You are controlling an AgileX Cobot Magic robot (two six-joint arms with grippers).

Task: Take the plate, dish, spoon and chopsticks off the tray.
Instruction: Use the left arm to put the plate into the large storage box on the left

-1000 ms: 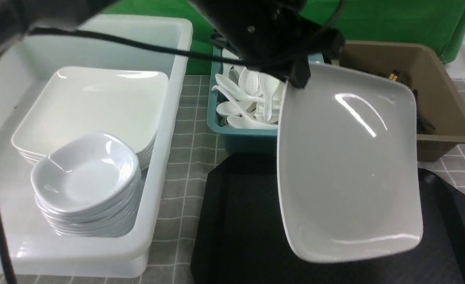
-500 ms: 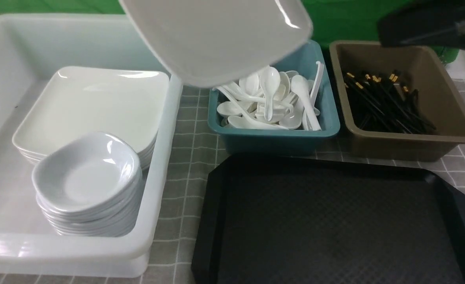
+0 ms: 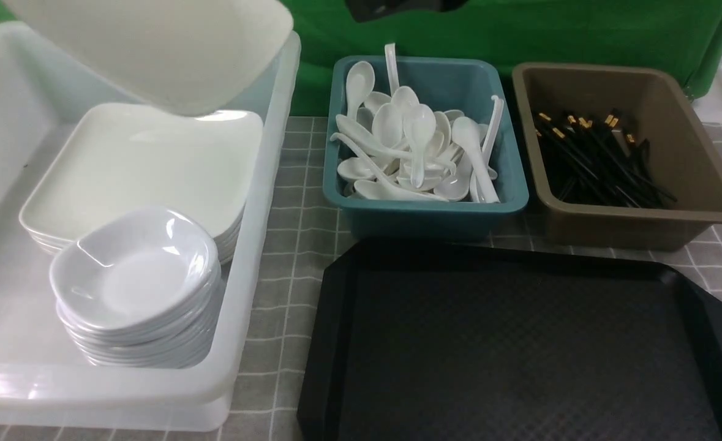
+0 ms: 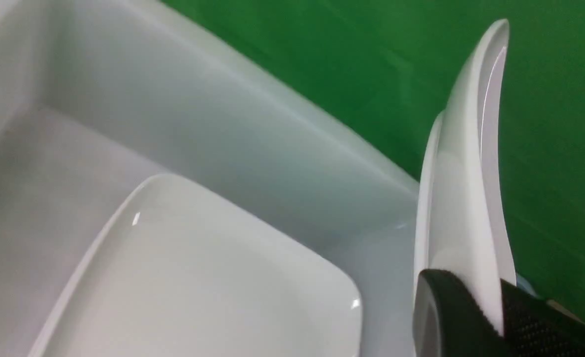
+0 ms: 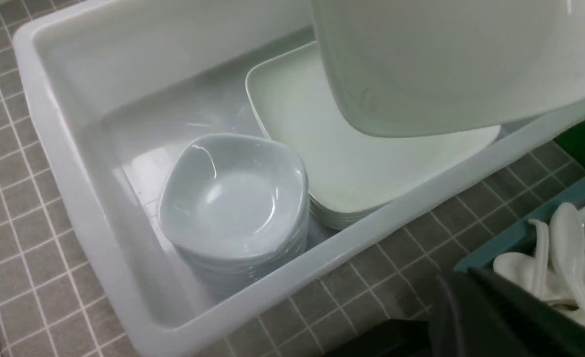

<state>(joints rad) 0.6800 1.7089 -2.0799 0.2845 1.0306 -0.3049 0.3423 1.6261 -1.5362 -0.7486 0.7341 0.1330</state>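
The large white plate (image 3: 152, 49) hangs tilted above the stack of plates (image 3: 146, 159) in the white tub (image 3: 256, 202). In the left wrist view my left gripper (image 4: 476, 285) is shut on that plate's (image 4: 463, 198) rim, which shows edge-on between the black fingers. The right wrist view has the plate (image 5: 451, 59) over the tub too. My right gripper (image 5: 463, 285) is shut on nothing, near the teal tub. The black tray (image 3: 520, 343) lies bare in front. A stack of small dishes (image 3: 134, 275) sits in the white tub. The left gripper is outside the front view.
White spoons (image 3: 419, 131) fill the teal tub (image 3: 428, 214) behind the tray. Black chopsticks (image 3: 599, 165) lie in the brown tub (image 3: 636, 226) to its right. A grey checked cloth (image 3: 293, 263) covers the table. A green backdrop stands behind.
The plate has travelled from above the tray leftward, past the teal tub, to above the white tub. The dark arm that blocked the front view has gone.
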